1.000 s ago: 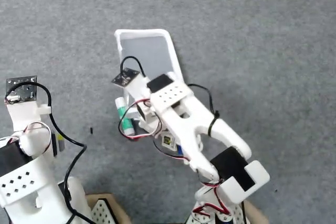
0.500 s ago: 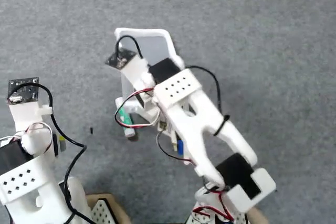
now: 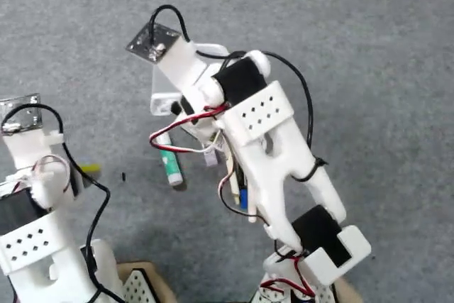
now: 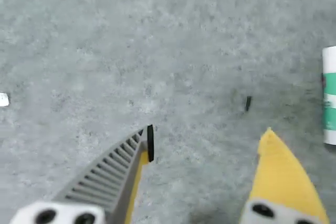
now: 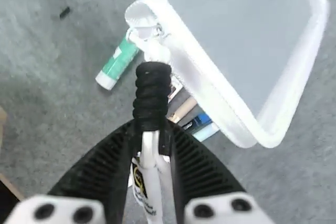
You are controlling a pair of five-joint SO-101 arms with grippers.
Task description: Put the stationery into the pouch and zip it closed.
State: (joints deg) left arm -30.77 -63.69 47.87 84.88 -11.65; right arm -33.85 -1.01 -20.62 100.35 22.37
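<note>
High view first: the grey surface (image 3: 369, 69) carries both arms. The right arm (image 3: 269, 140) is stretched up the middle and covers most of the pouch. The left arm (image 3: 35, 211) sits at the near left corner, well apart from the pouch.

The pouch (image 5: 247, 40) has a clear face and a thick white edge. From the right wrist view, some stationery (image 5: 191, 116) (something tan, something blue) pokes out from under that edge.

The green stick (image 5: 116, 61), green and white, lies on the surface just beside the pouch's corner, outside it.

The right gripper (image 5: 151, 127) is clamped tight on the pouch's pull, a white cord with a black ribbed sleeve. The black sleeve sits right by the white edge near that same corner.

The left gripper (image 4: 209, 132) is spread wide, one grey finger and one yellow, with nothing between them, over bare surface.

The smallest thing is a little black speck (image 4: 248, 103) on the surface between the left gripper and the green stick.
</note>
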